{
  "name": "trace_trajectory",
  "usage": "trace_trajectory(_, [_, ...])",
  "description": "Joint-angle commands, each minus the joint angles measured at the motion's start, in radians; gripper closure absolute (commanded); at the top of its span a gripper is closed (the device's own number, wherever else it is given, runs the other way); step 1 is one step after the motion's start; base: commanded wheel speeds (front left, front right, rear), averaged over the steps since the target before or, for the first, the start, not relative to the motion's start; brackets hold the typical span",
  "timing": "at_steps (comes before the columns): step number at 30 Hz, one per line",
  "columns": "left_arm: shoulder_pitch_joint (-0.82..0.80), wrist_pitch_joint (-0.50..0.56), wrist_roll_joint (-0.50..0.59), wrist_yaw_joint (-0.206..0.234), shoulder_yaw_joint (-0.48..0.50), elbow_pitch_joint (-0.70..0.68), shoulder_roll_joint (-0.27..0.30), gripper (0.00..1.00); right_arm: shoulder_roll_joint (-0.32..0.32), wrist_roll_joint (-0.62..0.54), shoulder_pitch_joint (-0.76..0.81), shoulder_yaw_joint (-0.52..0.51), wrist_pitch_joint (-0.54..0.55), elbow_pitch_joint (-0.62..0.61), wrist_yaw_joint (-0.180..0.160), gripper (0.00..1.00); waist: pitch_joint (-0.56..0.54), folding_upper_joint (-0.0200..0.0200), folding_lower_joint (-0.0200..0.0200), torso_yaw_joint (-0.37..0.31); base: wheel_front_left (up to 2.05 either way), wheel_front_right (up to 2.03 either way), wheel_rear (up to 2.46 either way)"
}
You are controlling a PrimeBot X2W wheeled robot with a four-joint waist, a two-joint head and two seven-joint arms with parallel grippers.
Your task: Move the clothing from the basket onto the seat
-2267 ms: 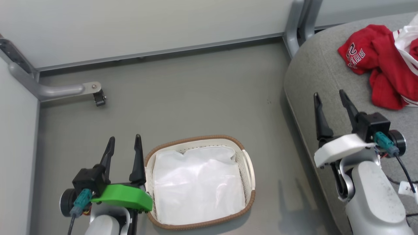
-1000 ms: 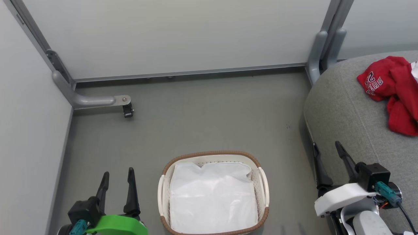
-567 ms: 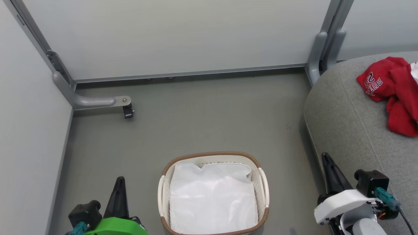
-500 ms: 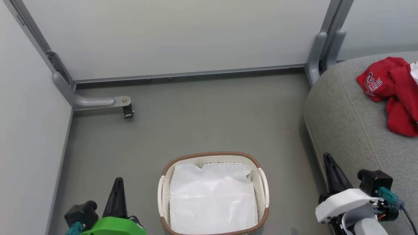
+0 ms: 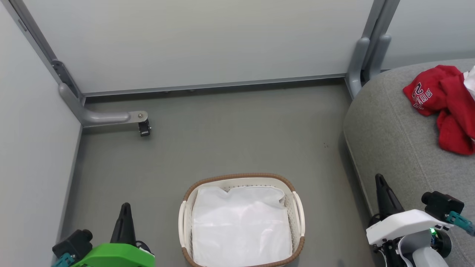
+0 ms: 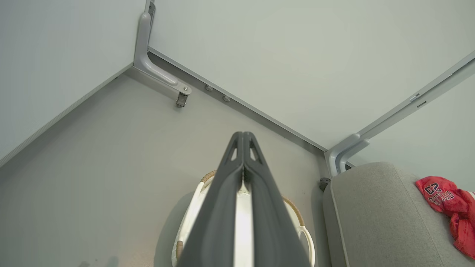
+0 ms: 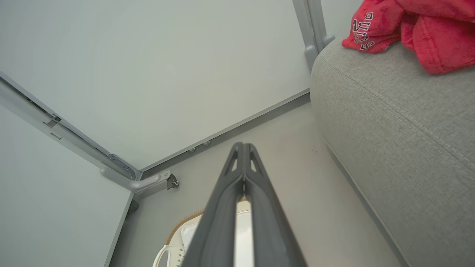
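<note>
The red clothing (image 5: 443, 105) lies bunched on the grey seat (image 5: 393, 122) at the right, with white lettering showing on the jersey (image 7: 371, 24). On the floor at bottom centre stands the white lattice basket (image 5: 298, 211) with a brown rim, holding just its white liner cloth (image 5: 241, 226). My left gripper (image 5: 125, 207) is shut with nothing in it, low at the left of the basket. Beside the seat's front edge my right gripper (image 5: 379, 178) is shut and empty too. Both wrist views show the fingers (image 6: 243, 163) pressed together, as are the right fingers (image 7: 243, 174).
Pale partition walls close the back and left. A grey metal foot with a small castor (image 5: 143, 128) juts from the left corner, and a grey post (image 5: 365, 48) stands at the seat's back corner. Bare grey floor (image 5: 230, 137) lies between basket and wall.
Both grippers have shut from wide open and sunk lower in the head view. The head camera had earlier pulled back from the basket. Clothing and basket have not moved.
</note>
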Motion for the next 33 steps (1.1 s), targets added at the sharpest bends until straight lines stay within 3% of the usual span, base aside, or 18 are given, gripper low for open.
trace_trajectory(1, [-0.033,0.009,-0.036,-0.009,0.011,-0.016,0.006,1.0,-0.004,0.042,-0.014,-0.006,0.01,-0.019,0.0,1.0,-0.001,0.0,0.0,-0.001,0.0,0.0,0.0])
trace_trajectory(33, [-0.073,0.12,-0.413,-0.038,0.082,-0.033,0.009,1.0,-0.008,0.458,-0.019,-0.045,0.122,-0.039,-0.001,1.0,-0.012,0.0,0.0,-0.011,0.0,0.0,0.0])
